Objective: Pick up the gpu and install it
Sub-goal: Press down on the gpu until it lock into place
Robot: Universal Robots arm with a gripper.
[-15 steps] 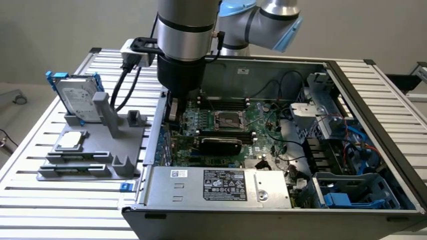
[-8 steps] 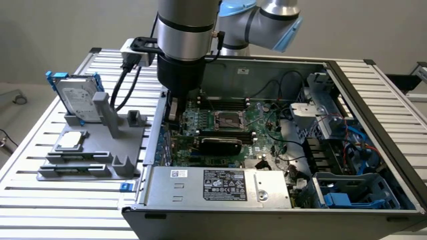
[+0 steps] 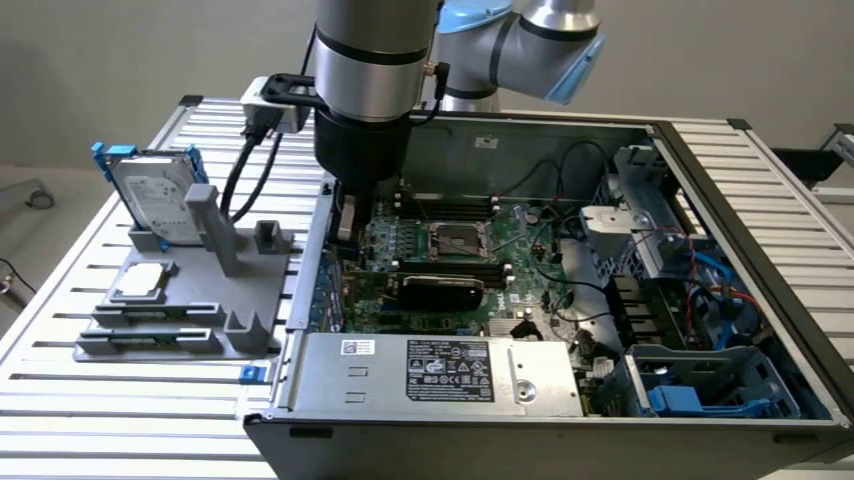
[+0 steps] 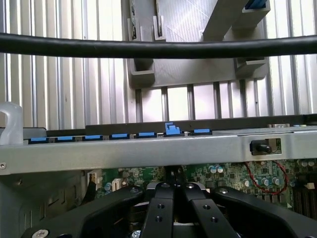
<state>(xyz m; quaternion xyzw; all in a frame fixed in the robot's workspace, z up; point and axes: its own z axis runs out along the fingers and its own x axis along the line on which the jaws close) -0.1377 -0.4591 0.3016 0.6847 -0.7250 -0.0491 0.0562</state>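
Observation:
The gpu point(image 3: 441, 290), with its black rounded cover, lies across the green motherboard point(image 3: 527, 235) inside the open computer case point(image 3: 747, 200), its end toward the case wall on the exterior view's left. My gripper point(image 3: 350, 228) reaches down into the case just inside that wall, beside and slightly beyond the card's end. In the wrist view my gripper point(image 4: 173, 187) is shut, the black fingers point(image 4: 159, 208) pressed together with nothing visible between them, low over the board just behind the case wall point(image 4: 148, 151) with its row of blue slot latches point(image 4: 119, 136).
A grey fixture point(image 3: 187, 300) on the slatted table holds a silver hard drive in a blue frame point(image 3: 154, 195) and a small square chip point(image 3: 143, 282). The power supply point(image 3: 447, 370) fills the case's near side. One blue latch point(image 4: 172, 130) stands raised. A black cable point(image 4: 158, 47) crosses overhead.

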